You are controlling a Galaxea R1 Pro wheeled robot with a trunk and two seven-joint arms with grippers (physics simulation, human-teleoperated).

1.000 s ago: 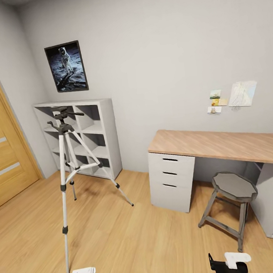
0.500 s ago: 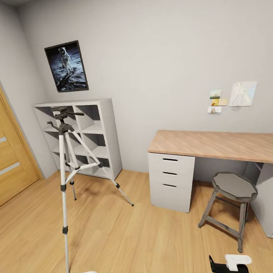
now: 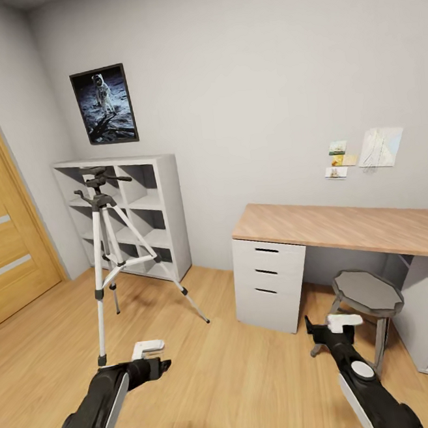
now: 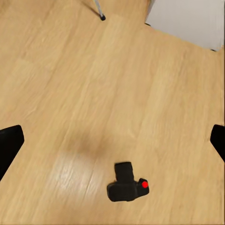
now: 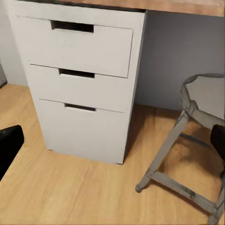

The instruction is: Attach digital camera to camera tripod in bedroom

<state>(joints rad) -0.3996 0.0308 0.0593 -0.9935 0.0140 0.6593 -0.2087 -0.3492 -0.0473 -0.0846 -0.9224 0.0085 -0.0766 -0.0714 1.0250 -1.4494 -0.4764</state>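
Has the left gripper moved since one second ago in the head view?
Yes. The left gripper has risen and reached forward, now beside the lower part of the silver three-legged tripod's near leg.

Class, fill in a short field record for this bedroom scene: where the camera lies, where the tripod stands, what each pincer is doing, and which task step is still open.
digital camera: on the wood floor, below the left pincer, apart from it
camera tripod: upright before the white cube shelf, head bare
left pincer: open, empty
right pincer: open, empty, facing desk drawers and stool
open step: camera not yet picked up
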